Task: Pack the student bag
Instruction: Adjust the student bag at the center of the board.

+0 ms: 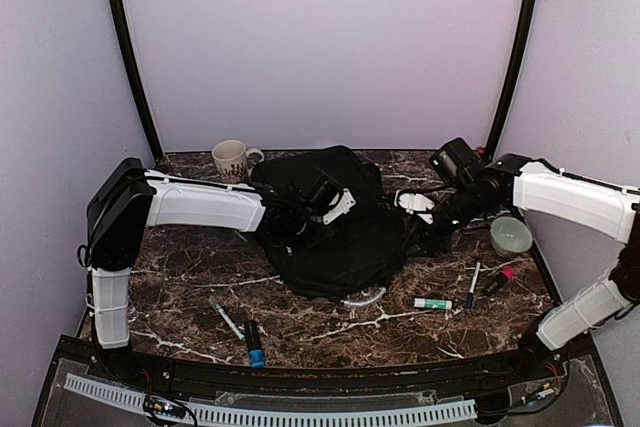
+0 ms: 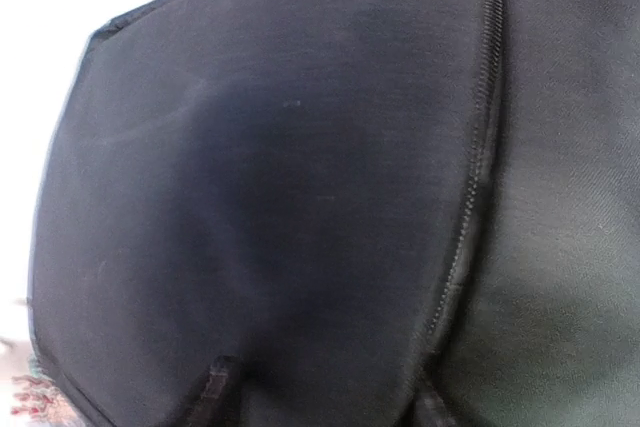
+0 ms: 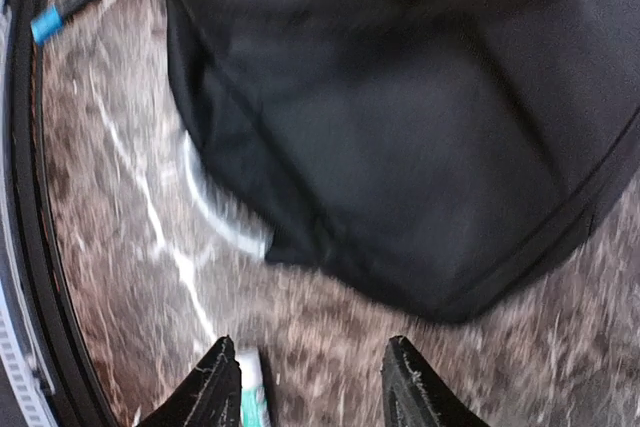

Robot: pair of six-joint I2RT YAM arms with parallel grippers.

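- Black student bag (image 1: 340,237) lies on the marble surface (image 1: 320,332)
- Left pincer (image 2: 320,397) is close against its fabric; grip cannot be told
- Right pincer (image 3: 310,387) hovers open, empty, beside the bag

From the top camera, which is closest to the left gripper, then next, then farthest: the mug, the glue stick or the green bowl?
From the left gripper:
1. mug, back left.
2. glue stick, front right.
3. green bowl, far right.

Robot test booth: plain walls (image 1: 320,47) enclose marble table (image 1: 190,259).
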